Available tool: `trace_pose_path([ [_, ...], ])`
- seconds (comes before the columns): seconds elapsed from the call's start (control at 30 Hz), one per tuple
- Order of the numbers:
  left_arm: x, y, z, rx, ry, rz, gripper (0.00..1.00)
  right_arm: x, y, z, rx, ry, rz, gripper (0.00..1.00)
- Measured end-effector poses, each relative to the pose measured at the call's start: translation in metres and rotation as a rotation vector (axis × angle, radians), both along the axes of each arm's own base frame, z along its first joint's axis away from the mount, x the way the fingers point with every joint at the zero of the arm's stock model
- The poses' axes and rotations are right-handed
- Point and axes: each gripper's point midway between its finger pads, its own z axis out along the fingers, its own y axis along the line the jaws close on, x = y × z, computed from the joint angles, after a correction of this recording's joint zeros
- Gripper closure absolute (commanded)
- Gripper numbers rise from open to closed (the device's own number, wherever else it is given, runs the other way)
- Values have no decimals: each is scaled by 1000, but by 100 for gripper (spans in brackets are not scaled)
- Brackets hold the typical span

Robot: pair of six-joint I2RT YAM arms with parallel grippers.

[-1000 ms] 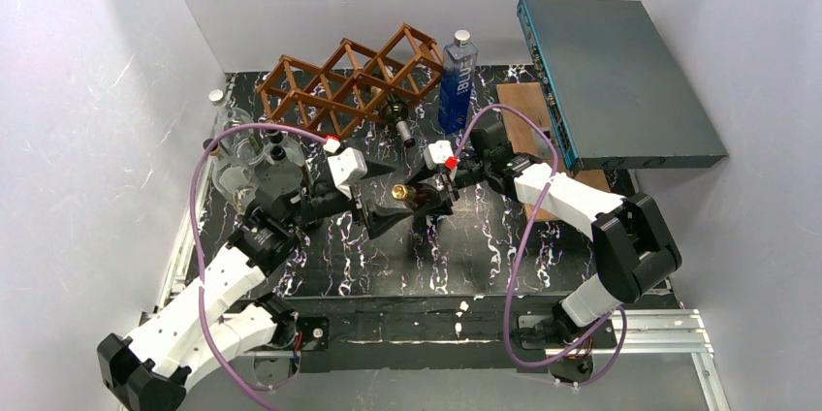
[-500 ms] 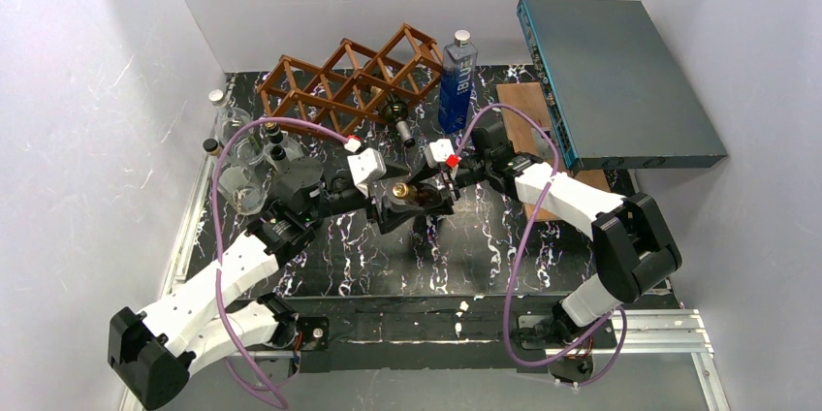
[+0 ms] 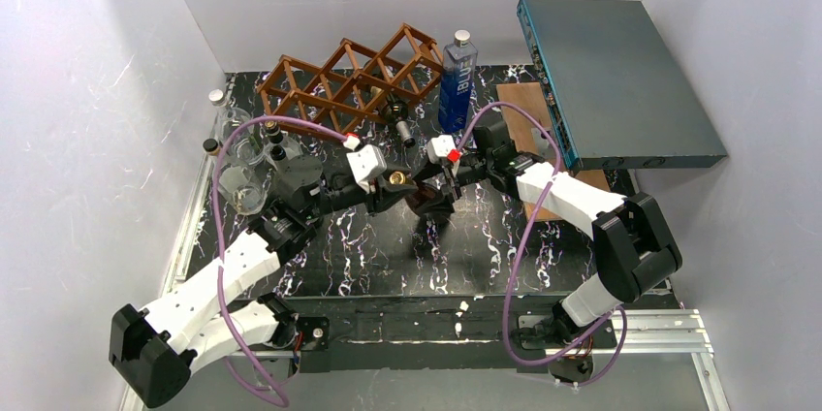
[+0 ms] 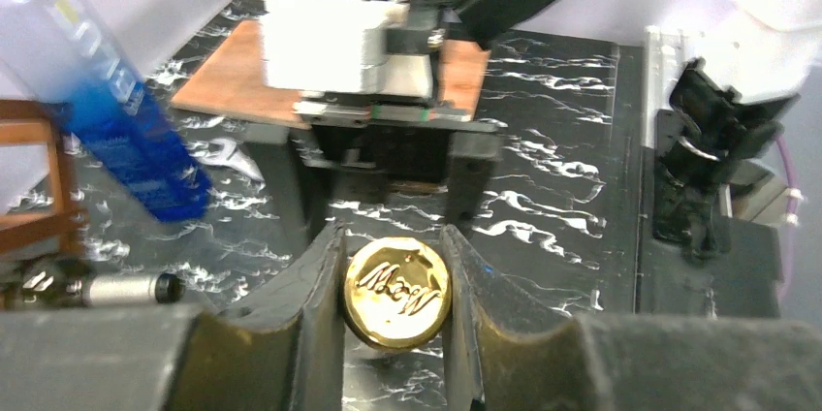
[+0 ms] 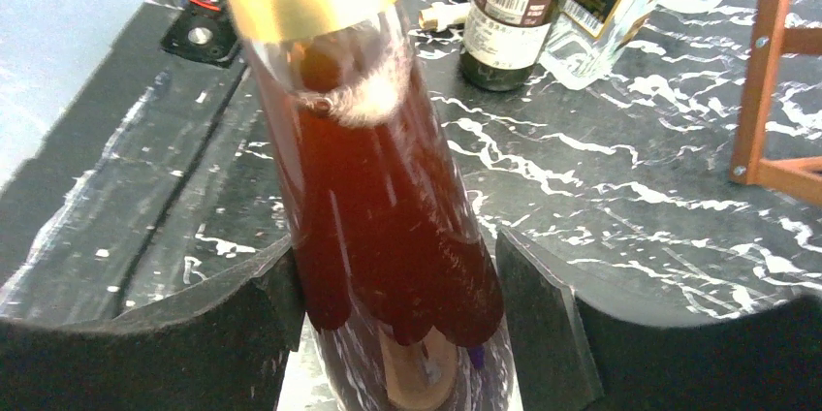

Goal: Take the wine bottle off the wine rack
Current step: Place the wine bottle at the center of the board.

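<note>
The left tool [image 4: 393, 270], spread a moment ago, is pinching the gold cap [image 4: 397, 292] of the wine bottle [image 5: 378, 207], which the right tool [image 5: 397, 280] is clasping over the bench [image 3: 388, 256], clear of the wine rack [image 3: 339, 81].

Reddish-brown wine rack [image 3: 347, 77], amber wine bottle [image 5: 383, 207] with gold cap [image 4: 395, 292], blue bottle [image 3: 457, 81], black table [image 3: 388, 256] veined white

Wine bottle [image 5: 378, 207] top beyond right wrist view's frame edge

Robot lab test cell, white panels [image 3: 97, 91] boxing in a black marbled bench [image 3: 388, 256], left arm [image 3: 223, 275] and right arm [image 3: 572, 198] sitting bolted to aluminium rails [image 3: 679, 318] at six o'clock.
</note>
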Motion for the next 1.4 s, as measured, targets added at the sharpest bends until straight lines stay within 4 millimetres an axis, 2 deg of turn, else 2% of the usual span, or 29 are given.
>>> trace_pose_path([
  [0.07, 9, 3, 6, -6, -46, 36, 100, -2, -2, 2, -2, 43, 0, 74],
  [0.13, 9, 3, 6, -8, -46, 43, 100, -4, -2, 2, -1, 65, 3, 62],
  [0.33, 15, 9, 8, -15, -22, 105, 100, -4, -1, 3, -4, 99, -14, 3],
  [0.67, 22, 19, 8, 23, 40, 190, 100, -5, -4, 2, -44, 184, -43, 2],
  [0.93, 24, 28, 8, 85, 71, 237, 100, 7, -27, 10, -60, 210, -101, 2],
  [1.1, 26, 36, 12, 120, 80, 277, 100, 5, -32, 10, -66, 196, -98, 2],
  [1.4, 49, 46, 18, 154, 80, 403, 100, 0, -34, 8, -59, 175, -68, 2],
])
